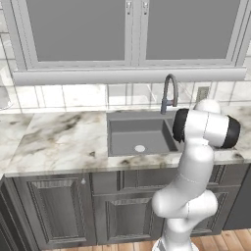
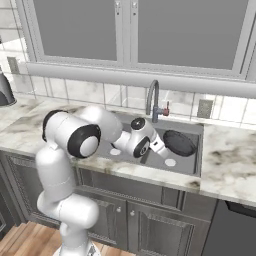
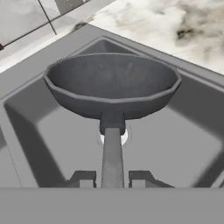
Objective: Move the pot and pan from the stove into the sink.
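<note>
Gripper [image 3: 112, 178]: one, clamped on handle of pan [image 3: 113, 85]; one pan, held just over floor of sink [image 2: 192, 167], right basin, above drain. Faucet [image 2: 152, 100]: one, at far rim. Step in hand, as judged: placing pan. Next: lower, release, withdraw, then return for pot

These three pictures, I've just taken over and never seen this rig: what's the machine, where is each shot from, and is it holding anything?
A white robot arm stands on a driving base at a marbled kitchen counter. Two cameras ride on the base, behind the arm to its left and right. The third sits on the hand, looking along the gripper. It is shut on the long thin handle of a small dark grey frying pan, held over the grey sink with its dark arched faucet.
</note>
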You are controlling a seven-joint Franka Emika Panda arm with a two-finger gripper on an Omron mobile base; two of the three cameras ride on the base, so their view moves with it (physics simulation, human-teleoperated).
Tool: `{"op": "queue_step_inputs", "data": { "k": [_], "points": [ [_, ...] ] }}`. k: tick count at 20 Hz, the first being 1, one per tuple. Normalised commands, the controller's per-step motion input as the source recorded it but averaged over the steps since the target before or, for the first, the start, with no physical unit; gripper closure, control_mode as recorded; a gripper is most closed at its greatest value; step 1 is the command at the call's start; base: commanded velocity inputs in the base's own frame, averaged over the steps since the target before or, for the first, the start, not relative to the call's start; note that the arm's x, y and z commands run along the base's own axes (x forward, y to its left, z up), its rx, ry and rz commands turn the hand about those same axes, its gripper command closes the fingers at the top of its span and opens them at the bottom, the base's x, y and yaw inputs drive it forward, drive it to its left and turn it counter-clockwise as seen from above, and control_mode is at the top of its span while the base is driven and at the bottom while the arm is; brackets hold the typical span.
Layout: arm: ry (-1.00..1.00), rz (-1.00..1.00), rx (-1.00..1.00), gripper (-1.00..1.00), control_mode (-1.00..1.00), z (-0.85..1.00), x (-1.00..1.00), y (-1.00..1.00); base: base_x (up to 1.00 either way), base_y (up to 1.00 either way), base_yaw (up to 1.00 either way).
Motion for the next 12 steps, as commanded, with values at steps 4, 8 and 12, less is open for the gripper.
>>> {"op": "queue_step_inputs", "data": {
  "k": [4,8,12],
  "points": [
    [0.00,0.00,0.00,1.00,-1.00,-0.20,0.45,-0.02,0.00,0.00,0.00],
    [0.02,0.00,0.00,1.00,-1.00,-0.24,0.28,-0.20,0.00,0.00,0.00],
    [0.00,0.00,0.00,1.00,-1.00,-0.26,0.23,-0.25,0.00,0.00,0.00]
  ]
}}
